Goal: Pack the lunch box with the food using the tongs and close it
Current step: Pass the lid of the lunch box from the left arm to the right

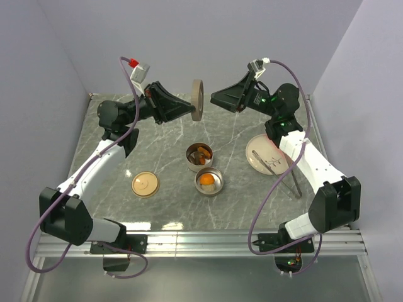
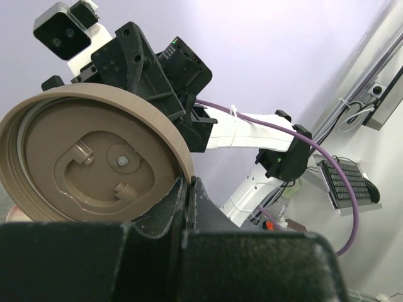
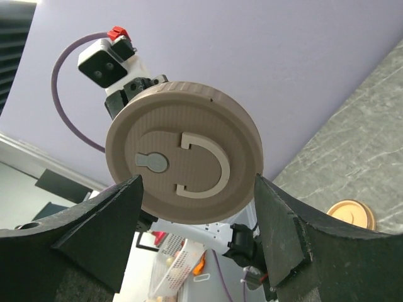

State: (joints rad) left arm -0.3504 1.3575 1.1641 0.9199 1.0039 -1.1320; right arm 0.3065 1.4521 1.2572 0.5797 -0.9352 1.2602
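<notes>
A round tan lunch box lid (image 1: 198, 99) hangs on edge high over the table, and my left gripper (image 1: 189, 108) is shut on its rim. The left wrist view shows the lid's underside (image 2: 94, 157) above the closed left gripper (image 2: 189, 182). My right gripper (image 1: 214, 99) faces it, open, a finger on either side of the lid's top face (image 3: 182, 160) and just short of it. Two round metal lunch box tins (image 1: 191, 158) (image 1: 218, 184) stand mid-table with orange and brown food (image 1: 201, 153) (image 1: 206, 179) inside. The tongs (image 1: 277, 170) lie across the pink plate.
The pale pink plate (image 1: 255, 162) sits at the right, under my right arm. A smaller tan lid (image 1: 145, 184) lies flat on the marble at the left, also seen as the small lid (image 3: 351, 214) in the right wrist view. Purple walls close the back and sides.
</notes>
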